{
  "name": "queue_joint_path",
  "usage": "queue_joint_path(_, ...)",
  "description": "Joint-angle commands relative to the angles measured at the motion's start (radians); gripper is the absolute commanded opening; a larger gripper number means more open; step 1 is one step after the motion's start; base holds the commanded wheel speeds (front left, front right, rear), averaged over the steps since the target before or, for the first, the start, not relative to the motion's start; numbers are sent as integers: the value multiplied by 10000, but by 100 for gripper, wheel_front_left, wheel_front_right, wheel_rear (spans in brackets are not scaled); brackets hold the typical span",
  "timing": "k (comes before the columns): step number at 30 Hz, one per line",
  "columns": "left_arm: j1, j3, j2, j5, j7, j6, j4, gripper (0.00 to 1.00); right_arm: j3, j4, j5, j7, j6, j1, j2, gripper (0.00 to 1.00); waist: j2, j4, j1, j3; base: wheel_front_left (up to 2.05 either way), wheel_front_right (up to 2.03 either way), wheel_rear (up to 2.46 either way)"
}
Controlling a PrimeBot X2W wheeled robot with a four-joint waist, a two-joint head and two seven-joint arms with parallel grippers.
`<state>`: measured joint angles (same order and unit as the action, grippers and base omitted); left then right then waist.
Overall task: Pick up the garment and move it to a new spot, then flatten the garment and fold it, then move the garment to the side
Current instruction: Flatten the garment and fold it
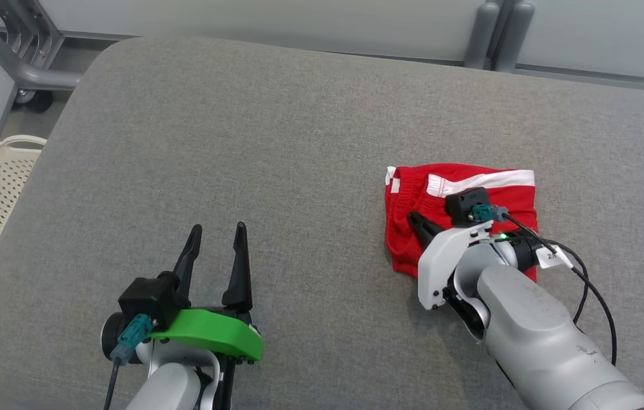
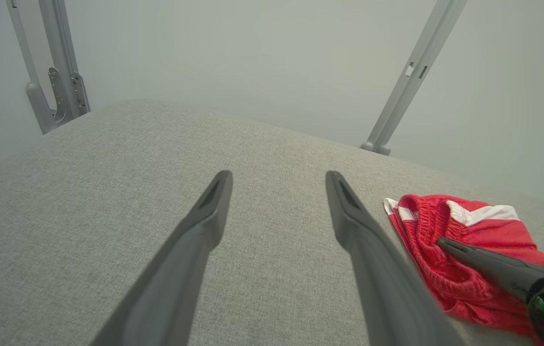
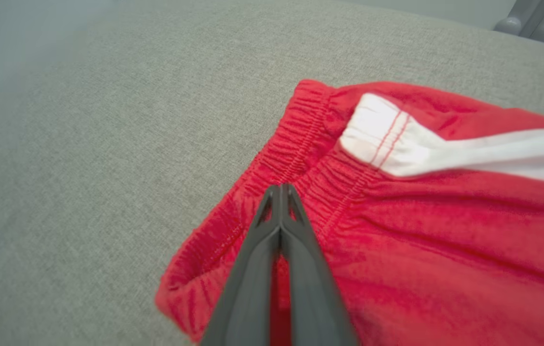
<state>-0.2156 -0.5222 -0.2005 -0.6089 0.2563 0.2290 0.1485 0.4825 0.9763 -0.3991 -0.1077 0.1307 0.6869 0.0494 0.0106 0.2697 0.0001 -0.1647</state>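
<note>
Grey cloth covers the desk (image 1: 242, 142). Right gripper (image 3: 280, 188), jaws pressed together, rests its tips on the waistband (image 3: 300, 158) of the folded red garment (image 1: 398, 245) at three o'clock; left gripper (image 1: 218, 228) waits spread at seven. I'd drag slowly, pressing evenly, lest folds open.

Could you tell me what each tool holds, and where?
Nothing visibly: the left tool is open; the right tool is shut, tips over the elastic waistband of the red fabric shorts, no cloth between them.
</note>
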Motion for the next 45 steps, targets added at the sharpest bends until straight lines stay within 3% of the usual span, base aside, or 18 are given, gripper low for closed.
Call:
queue_joint_path(1, -79, -15, -36, 80, 22, -20, 33, 100, 243, 164, -99, -61, 0, 36, 26, 0, -106, -21, -1, 37, 0, 0, 0)
queue_joint_path(15, 136, -48, -217, 18, -58, 81, 3, 100, 877, -76, -734, -882, 0, 316, 29, 0, -106, -596, -1, 392, 0, 0, 0)
queue_joint_path(23, 306, -93, -316, 56, -114, 176, -208, 100, 237, -343, -554, -1370, 0, 402, 32, 0, -106, -1088, -1, 728, 0, 0, 0)
queue_joint_path(24, 334, -95, -333, 64, -123, 196, -251, 100, 66, -299, -433, -1421, 0, 417, 32, 13, -106, -1147, -1, 768, 0, 0, 0)
queue_joint_path(26, 382, -84, -372, 63, -123, 250, -319, 100, -296, -217, -196, -1461, 0, 427, 29, 60, -106, -1273, -1, 829, 0, 0, 0)
queue_joint_path(27, 407, -76, -397, 61, -126, 252, -344, 100, -500, -194, -36, -1489, 0, 415, 31, 99, -106, -1332, -1, 862, 0, 0, 0)
queue_joint_path(36, 571, -129, -418, 38, -151, 385, -639, 100, -2181, -291, 850, -1527, 0, -281, 484, 100, -106, -1689, -1, 1013, 0, 0, 0)
queue_joint_path(45, 553, -160, -479, 20, -178, 423, -782, 100, -2887, -944, 960, -608, 0, -953, 765, 100, -106, -1824, -1, 856, 0, 0, 0)
